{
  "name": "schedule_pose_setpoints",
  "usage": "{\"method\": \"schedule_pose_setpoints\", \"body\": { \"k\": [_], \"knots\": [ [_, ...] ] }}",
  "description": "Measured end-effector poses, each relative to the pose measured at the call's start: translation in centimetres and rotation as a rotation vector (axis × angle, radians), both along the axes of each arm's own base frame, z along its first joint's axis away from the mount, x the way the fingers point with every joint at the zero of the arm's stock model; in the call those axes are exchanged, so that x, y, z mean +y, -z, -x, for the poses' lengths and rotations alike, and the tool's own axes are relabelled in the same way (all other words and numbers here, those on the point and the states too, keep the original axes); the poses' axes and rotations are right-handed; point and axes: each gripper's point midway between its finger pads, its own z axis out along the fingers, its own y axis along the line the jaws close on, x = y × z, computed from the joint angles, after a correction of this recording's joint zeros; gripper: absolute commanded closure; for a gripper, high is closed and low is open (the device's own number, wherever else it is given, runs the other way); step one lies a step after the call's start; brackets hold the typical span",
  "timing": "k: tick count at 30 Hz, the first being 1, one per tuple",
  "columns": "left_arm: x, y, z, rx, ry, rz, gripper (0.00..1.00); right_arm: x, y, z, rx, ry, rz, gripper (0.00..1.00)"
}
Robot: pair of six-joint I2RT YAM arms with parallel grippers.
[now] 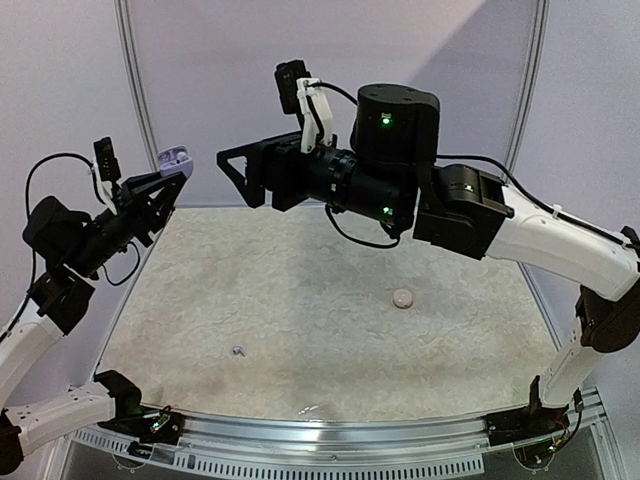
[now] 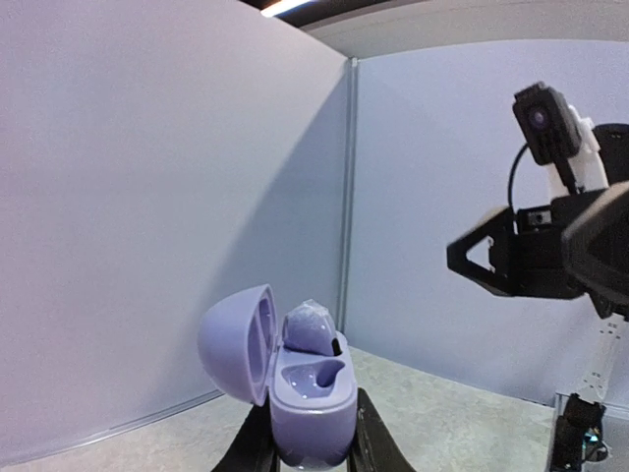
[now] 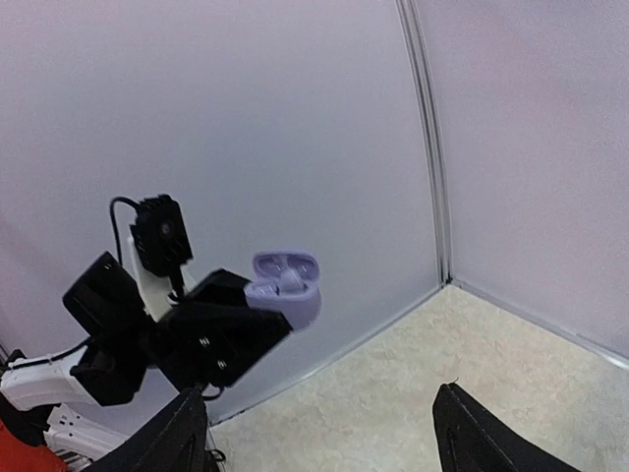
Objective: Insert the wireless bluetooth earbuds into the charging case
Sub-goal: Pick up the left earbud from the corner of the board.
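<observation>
Clamping the base of the charging case (image 2: pixel 313 398) between its black fingers, the left gripper (image 2: pixel 313 450) holds it upright in the air at the lower middle of the left wrist view. The lid is hinged open to the left, probably so the sockets face up for loading. One earbud (image 2: pixel 313 327) sits in the far socket; the near socket is empty. At the right edge of that view the right gripper (image 1: pixel 235 175) hangs near the case, and the right wrist view shows its fingers spread wide with nothing between them. Only the overhead view shows the things on the table (image 1: pixel 300 270) below, where a small pale speck (image 1: pixel 238 351) and a rounder pale blob (image 1: pixel 402 298) lie well apart. Either could be the second earbud, but both are too small to tell.
</observation>
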Motion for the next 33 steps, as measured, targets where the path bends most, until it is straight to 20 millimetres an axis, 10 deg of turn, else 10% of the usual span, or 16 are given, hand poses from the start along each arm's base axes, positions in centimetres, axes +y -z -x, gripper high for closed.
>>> {"method": "schedule_pose_setpoints", "body": {
  "k": [9, 17, 33],
  "knots": [
    [4.2, 1.0, -1.3, 0.029, -0.243, 0.006, 1.0, 5.1, 10.9, -4.3, 0.247, 0.06, 0.266, 0.28],
    [4.5, 2.4, -1.7, 0.033, -0.274, -0.022, 1.0, 8.5, 26.5, -4.3, 0.436, 0.05, 0.556, 0.28],
    [3.9, 3.6, -1.9, 0.048, -0.243, -0.041, 1.0, 12.5, 39.9, -3.0, 0.399, -0.03, 0.753, 0.35]
  ]
}}
